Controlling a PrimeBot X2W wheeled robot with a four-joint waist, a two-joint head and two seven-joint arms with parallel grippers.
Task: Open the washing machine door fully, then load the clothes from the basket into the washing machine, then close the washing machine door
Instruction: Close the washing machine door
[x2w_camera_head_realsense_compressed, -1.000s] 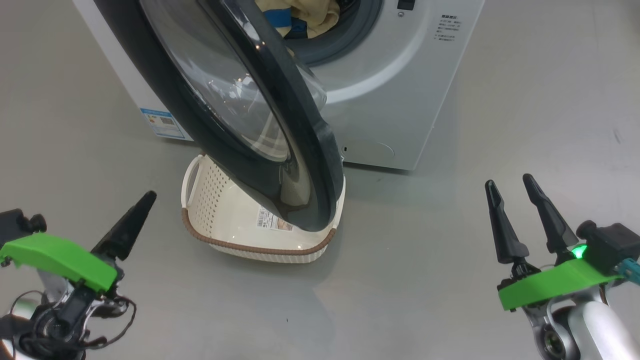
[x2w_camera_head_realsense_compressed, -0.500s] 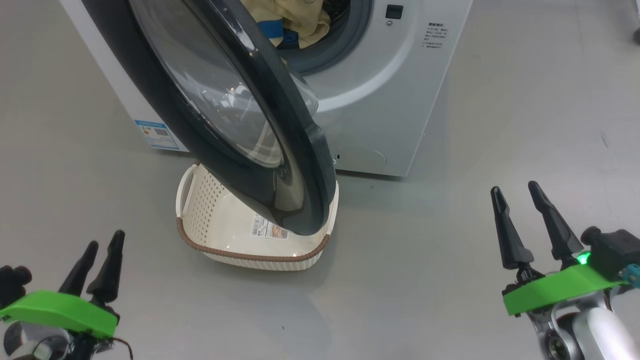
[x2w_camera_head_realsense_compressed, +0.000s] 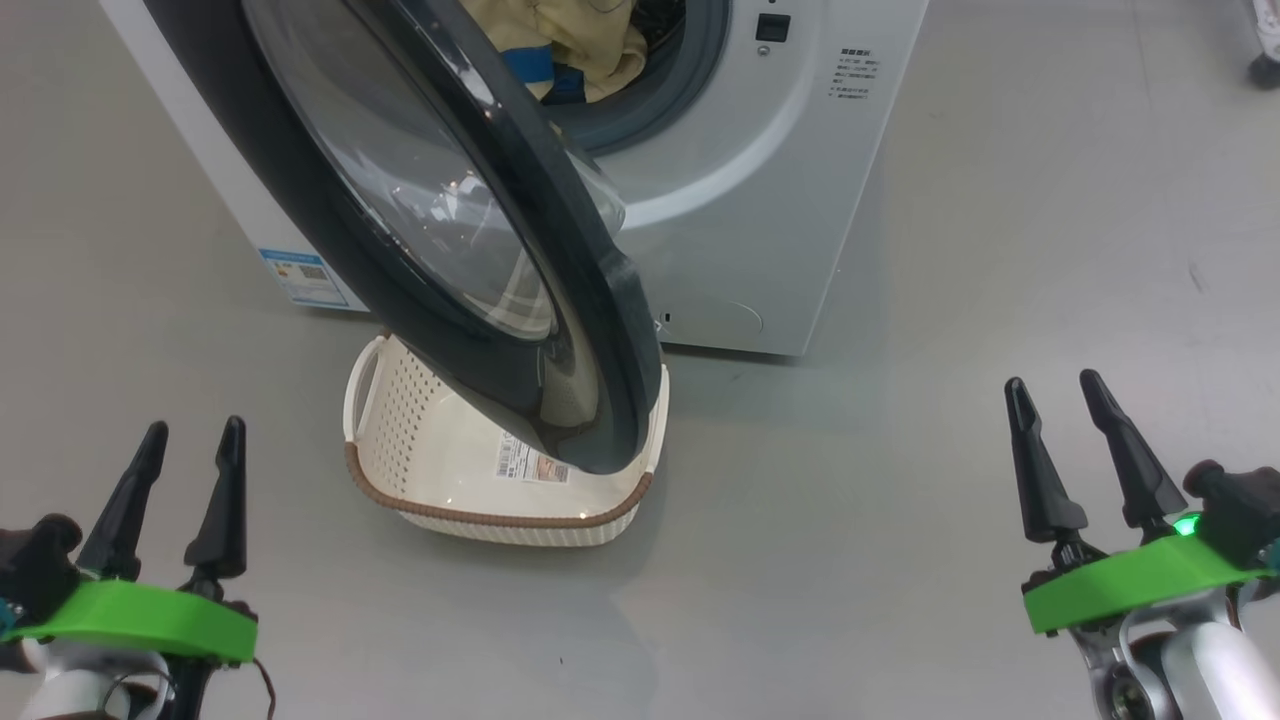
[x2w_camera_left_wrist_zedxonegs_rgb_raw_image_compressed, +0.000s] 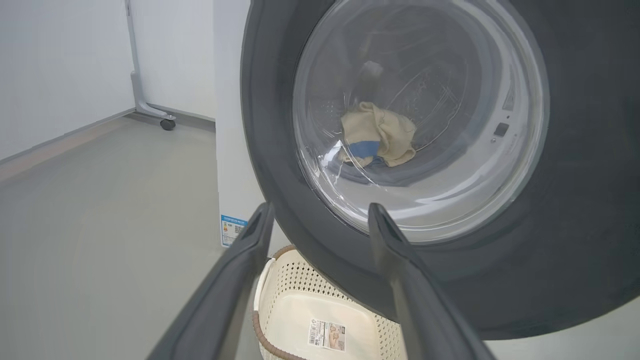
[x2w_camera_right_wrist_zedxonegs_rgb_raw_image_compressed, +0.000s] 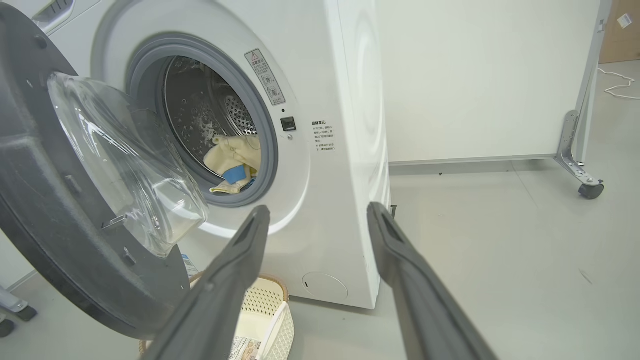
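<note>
the washing machine door (x2w_camera_head_realsense_compressed: 610, 340) hangs ajar before left gripper (x2w_camera_head_realsense_compressed: 193, 425), right gripper (x2w_camera_head_realsense_compressed: 1050, 380) (both spread).

Your left gripper (x2w_camera_head_realsense_compressed: 196, 425) now points its parted fingers (x2w_camera_head_realsense_compressed: 227, 480) straight up, no longer slanting edge-on toward the basket (x2w_camera_head_realsense_compressed: 480, 516).

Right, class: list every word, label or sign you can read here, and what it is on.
Nothing reads clearly.
Warning sticker on the washing machine: a triangle sign, words too small.
Printed block on its front: too small.
Blue label on its side: blurred.
Sticker in the basket: barcode, words unreadable.
</note>
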